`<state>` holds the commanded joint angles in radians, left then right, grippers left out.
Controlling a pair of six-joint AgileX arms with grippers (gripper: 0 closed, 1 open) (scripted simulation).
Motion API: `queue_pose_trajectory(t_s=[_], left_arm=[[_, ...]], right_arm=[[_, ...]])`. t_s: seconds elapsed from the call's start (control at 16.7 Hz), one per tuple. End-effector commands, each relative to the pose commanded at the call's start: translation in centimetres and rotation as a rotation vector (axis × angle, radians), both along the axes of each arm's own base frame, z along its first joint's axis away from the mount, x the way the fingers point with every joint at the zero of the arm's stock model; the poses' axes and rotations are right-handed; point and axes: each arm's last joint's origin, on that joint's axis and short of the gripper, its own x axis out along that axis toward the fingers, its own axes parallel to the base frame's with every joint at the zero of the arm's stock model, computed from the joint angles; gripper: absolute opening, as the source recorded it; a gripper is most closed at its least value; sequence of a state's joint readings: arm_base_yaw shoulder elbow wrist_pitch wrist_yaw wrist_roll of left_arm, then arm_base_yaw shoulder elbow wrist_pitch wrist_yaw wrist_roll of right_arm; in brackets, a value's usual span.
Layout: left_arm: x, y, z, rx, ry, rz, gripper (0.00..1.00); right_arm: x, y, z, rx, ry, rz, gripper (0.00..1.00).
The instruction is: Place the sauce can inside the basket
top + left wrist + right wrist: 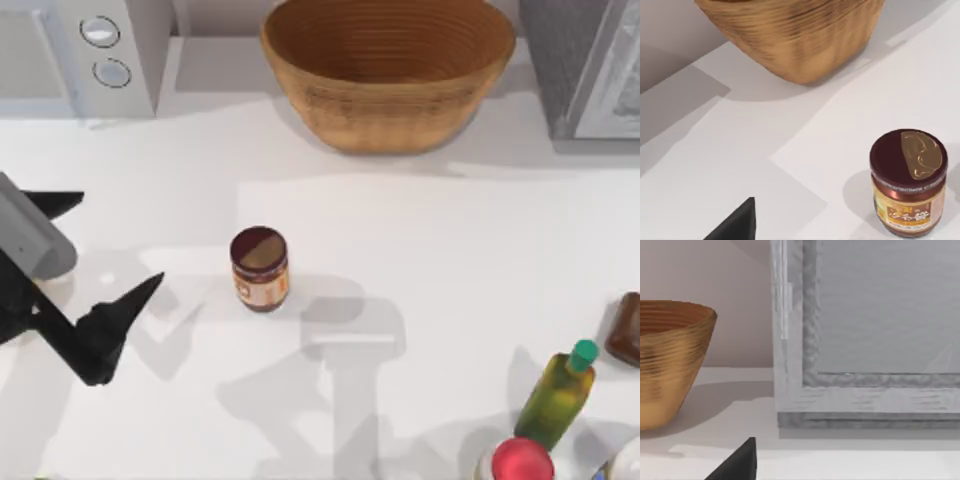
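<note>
Sauce can [260, 269] stands upright on the white table [430, 260], slightly left of centre in the top view, its dark maroon lid with a tan sheen facing up and its orange-tan label visible on the side. Nothing touches it. In the left wrist view the can [908, 182] sits at lower right, free of contact.

Basket [388, 70]: woven wicker bowl at upper centre of the top view, well apart from the can, ribbed rings visible inside. It also appears at the top of the left wrist view [795, 35] and at the left of the right wrist view [670, 360].

Left gripper [95, 270]: at the left edge of the top view, level with the can and near it, not in contact. Its two dark fingers are spread wide and hold nothing.

Right arm: a dark fingertip [737, 462] at the bottom of the right wrist view; I cannot tell whether that pincer is wide or narrow.

Other items: microwave [80, 55] upper left; green-capped olive bottle [558, 395] and red-capped container [520, 460] lower right.
</note>
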<state>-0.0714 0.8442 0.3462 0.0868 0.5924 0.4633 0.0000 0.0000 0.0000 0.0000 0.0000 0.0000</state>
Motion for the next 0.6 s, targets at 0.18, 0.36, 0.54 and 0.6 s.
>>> queue_pose_trajectory(t_s=[0.18, 0.36, 0.54, 0.6], left_arm=[[2.9, -0.7, -1.1, 0.027, 0.059, -0.173, 1.0], [5.8, -1.3, -3.1, 0.011, 0.124, -0.331, 1.0], [8.5, -1.7, -5.5, -0.028, 0.168, -0.454, 1.0], [9.3, -1.7, -6.3, -0.042, 0.169, -0.485, 1.0]], right_arm=[[0.0, 0.0, 0.0, 0.0, 0.0, 0.0, 1.0], [0.0, 0.0, 0.0, 0.0, 0.0, 0.0, 1.0], [0.0, 0.0, 0.0, 0.0, 0.0, 0.0, 1.0], [0.0, 0.0, 0.0, 0.0, 0.0, 0.0, 1.0]])
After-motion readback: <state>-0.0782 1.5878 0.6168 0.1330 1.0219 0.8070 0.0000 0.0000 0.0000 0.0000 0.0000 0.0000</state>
